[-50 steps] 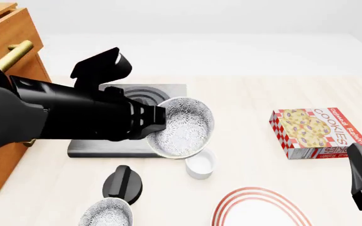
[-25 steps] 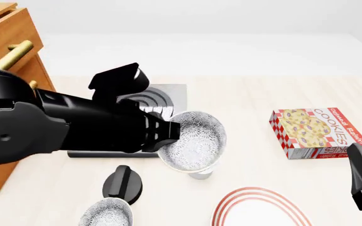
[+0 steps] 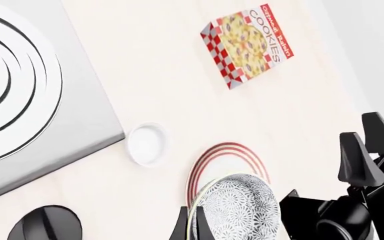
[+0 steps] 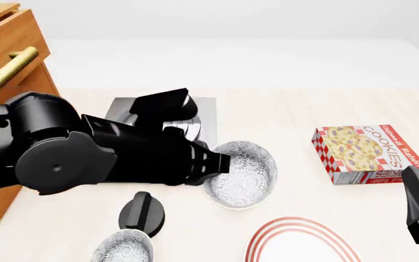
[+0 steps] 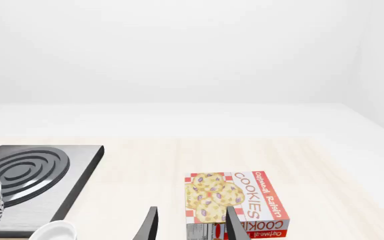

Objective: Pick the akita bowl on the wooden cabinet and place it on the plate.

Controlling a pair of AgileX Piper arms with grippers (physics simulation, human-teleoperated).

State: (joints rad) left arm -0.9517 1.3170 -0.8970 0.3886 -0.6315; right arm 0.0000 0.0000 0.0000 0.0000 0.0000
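The wooden cabinet [image 4: 6, 60] stands at the upper left; the left gripper [image 4: 220, 164], fingers clamped on its rim, carries the akita bowl [image 4: 242, 174] mid-frame above the surface; next, move toward the plate [image 4: 300, 240], lower right, then lower it.

The left gripper [image 4: 220, 164], still pinching the bowl [image 4: 242, 173] by its rim, has swung right and toward the table's near edge, off the stove [image 4: 195, 117]; the bowl now hides the cup [image 3: 146, 144] and nears the plate [image 4: 304, 240].
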